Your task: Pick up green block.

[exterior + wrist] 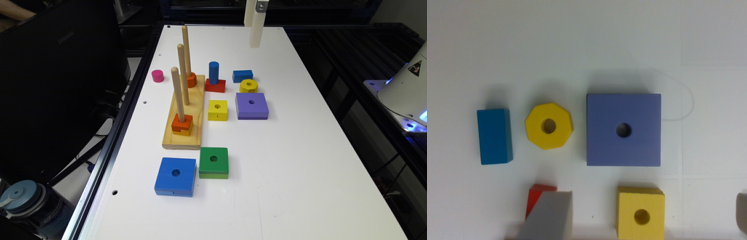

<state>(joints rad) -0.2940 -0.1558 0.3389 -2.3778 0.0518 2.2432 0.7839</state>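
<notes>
- While I hang over the far end of the white table (300, 173), the wooden peg base (197, 113) stands toward the exterior view's left
- The blue square block (175, 176) lies in front of that base
- Just beside it, to the right, the green block (214, 162) lies flat, hole up — nothing on it
- Farther back sits the purple square block (252, 105)
- My gripper (255, 33) is high up, well apart from the green block — my fingers (549, 217) are spread wide and hold nothing
</notes>
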